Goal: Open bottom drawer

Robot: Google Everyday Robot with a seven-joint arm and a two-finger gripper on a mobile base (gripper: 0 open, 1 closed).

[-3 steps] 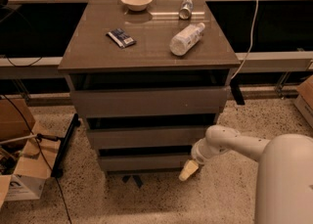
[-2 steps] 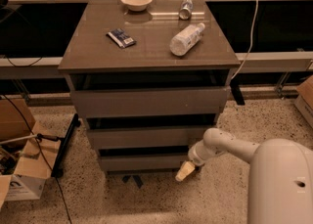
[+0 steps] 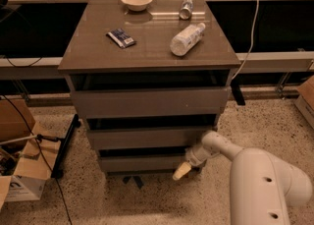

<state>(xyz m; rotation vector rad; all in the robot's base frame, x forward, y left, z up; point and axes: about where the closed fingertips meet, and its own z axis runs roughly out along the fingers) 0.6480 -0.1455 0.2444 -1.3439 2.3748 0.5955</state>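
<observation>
Two cardboard boxes (image 3: 22, 177) sit on the floor at far left. Next comes the cabinet (image 3: 147, 57) with three stacked drawer fronts. On its top, left to right, are a dark packet (image 3: 120, 38), a bowl (image 3: 137, 1) at the back, a plastic bottle (image 3: 186, 39) lying on its side, and a can (image 3: 185, 8) behind it.

The bottom drawer (image 3: 142, 163) is lowest in the stack, just above the floor, with a dark gap over its front. It looks shut or barely out, so the pull seems mostly left to do.

The gripper (image 3: 180, 171) is low at the drawer's lower right corner, at or just beside the front edge; contact is unclear. Open or closed: cannot tell. The white arm (image 3: 265, 184) reaches in from lower right.

The approach looks done. What remains is hooking the edge and pulling it out.
</observation>
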